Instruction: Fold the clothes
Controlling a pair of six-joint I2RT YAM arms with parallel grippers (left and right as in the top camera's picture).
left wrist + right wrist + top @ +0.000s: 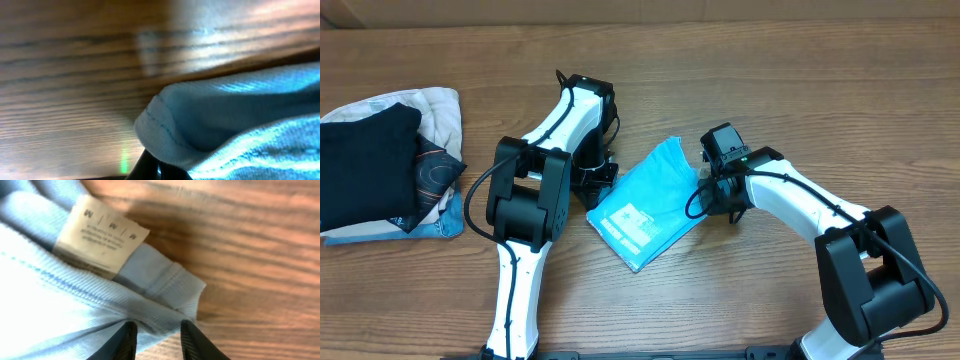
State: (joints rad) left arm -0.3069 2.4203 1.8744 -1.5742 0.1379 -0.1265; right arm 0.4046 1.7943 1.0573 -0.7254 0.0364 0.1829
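Shirt: the light blue cotton T-shirt lies folded small in the middle of the brown wooden table. It sits between my two arms, turned a bit slantwise.
Print: some white print shows on top of the shirt, near its front end. It is too small to read.
Size tag: a white cloth size tag with the letter M sticks out at the neck, on my right side.
Left gripper: my left gripper is at the shirt's left edge. It is shut right beside the stitched hem. In my left wrist view the hem curls over one dark finger.
Right gripper: my right gripper is at the shirt's right corner. Its two black fingers are apart, with a fold of blue cloth between them.
Other clothes: a pile lies well apart at the left end of the table. A black folded cloth is on top and a pale beige folded cloth is behind it.
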